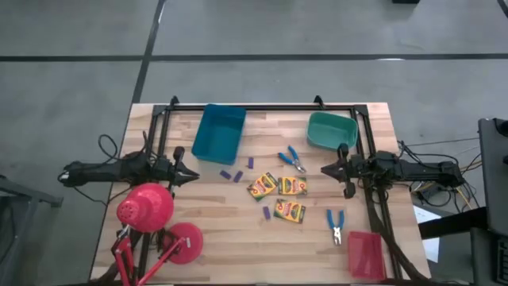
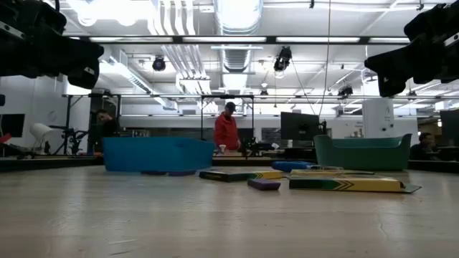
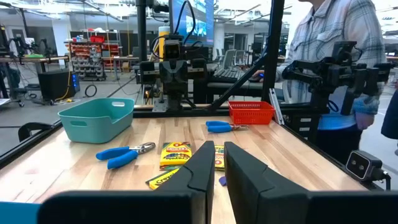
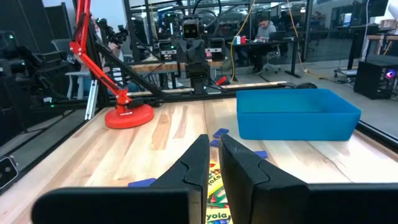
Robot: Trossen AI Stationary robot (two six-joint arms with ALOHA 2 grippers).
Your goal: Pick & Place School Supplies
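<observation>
High view: my left gripper [image 1: 195,174] hangs clenched on nothing above the left side of the desk [image 1: 238,246], and my right gripper [image 1: 326,168] hangs the same way, fingers together and holding nothing, above the right side. Between them, about the middle of the desk, lie three yellow crayon boxes [image 1: 278,196] close together, with small purple sticks [image 1: 231,175] scattered just to their left and one among them. One pair of blue-handled pliers [image 1: 291,159] lies nearer the far edge, just beside the teal tray [image 1: 331,131] that sits toward the far right corner; the other pliers [image 1: 336,223] lie toward the near right corner, next to the red tray [image 1: 366,255]. The blue tray [image 1: 218,132] stands at the far edge, left of centre. The red desk lamp [image 1: 151,218] stands at the near left corner.
</observation>
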